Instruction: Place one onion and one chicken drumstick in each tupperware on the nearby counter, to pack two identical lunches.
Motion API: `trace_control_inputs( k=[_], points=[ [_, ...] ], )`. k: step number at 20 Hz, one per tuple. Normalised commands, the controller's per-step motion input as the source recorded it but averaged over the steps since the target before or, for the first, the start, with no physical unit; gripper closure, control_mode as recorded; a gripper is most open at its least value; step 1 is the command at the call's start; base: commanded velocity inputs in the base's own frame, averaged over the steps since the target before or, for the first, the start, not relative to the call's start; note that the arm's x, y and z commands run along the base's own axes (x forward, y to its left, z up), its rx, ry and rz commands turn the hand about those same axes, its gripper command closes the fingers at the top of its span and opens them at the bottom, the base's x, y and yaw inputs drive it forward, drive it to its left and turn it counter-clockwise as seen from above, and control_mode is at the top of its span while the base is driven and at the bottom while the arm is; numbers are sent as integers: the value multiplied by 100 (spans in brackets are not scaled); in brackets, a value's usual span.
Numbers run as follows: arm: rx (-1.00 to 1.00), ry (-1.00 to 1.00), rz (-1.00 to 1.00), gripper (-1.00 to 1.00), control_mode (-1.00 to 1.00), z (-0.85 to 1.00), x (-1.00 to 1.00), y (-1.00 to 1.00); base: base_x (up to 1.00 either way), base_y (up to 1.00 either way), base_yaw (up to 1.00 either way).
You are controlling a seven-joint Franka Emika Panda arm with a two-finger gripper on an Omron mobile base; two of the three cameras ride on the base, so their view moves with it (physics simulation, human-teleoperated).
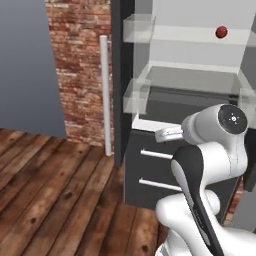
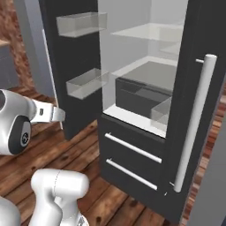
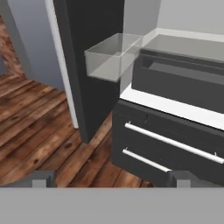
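The gripper (image 3: pixel 109 178) hung with its fingers spread wide and nothing between them, facing the open fridge (image 3: pixel 175 109) low down, by the 2 dark drawers with silver handles (image 3: pixel 173 142). 1 red onion (image 1: pixel 221 32) sat high on an upper fridge shelf, well apart from the arm. Clear door bins (image 2: pixel 86 83) lined the open door.

No readable text, labels, brands, numbers or signs anywhere, fridge (image 2: pixel 145 110) doors, drawers, clear door bins (image 3: pixel 111 57) all unmarked
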Motion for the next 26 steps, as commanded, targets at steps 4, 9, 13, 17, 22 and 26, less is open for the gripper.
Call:
trace_control_inputs(
  k=[4,9,13,17,22,26],
  points=[
    [0,0,0,-100,100,0,0,0,-3,8,-39],
    [0,0,0,-100,100,0,0,0,0,2,-45],
    [0,0,0,-100,100,0,0,0,0,1,-46],
    [0,0,0,-100,100,0,0,0,6,31,-41],
    [0,0,0,-100,100,0,0,0,36,53,-23],
    [0,0,0,-100,100,0,0,0,41,28,-15]
  ],
)
